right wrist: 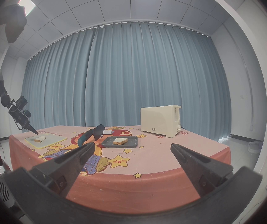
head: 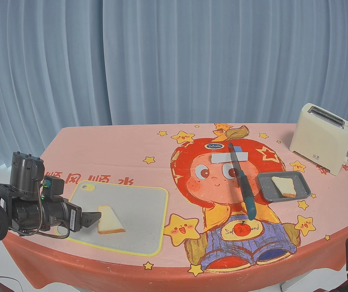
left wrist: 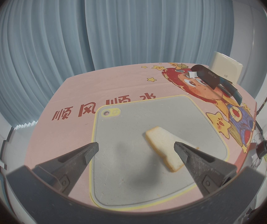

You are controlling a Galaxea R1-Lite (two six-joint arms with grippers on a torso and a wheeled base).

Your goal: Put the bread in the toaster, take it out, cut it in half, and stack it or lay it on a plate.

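Lowest at the left of the head view, the left tool (head: 94,217) is hovering over the near left part of the cutting board (head: 141,207). Its fingers are standing wide apart and gripping nothing. One fingertip is sitting just beside the bread piece (head: 110,220), a wedge lying flat on the board; whether they are touching I cannot tell.

That grey, yellow-rimmed board is lying at the lower left of the pink-clothed counter (head: 113,151). At the centre of the frame a knife (head: 243,185) is lying with its teal handle toward the near edge and its blade resting across a small white block (head: 222,157). Just right of the knife, a grey tray (head: 262,182) is carrying a second bread piece (head: 284,186), well apart from the first. A cream toaster (head: 322,136) is standing at the right edge of the frame, on the counter's far right corner, beyond the tray.

By the counter's near right corner, the right tool (right wrist: 133,146) is hanging in the air with its fingers spread and nothing between them.
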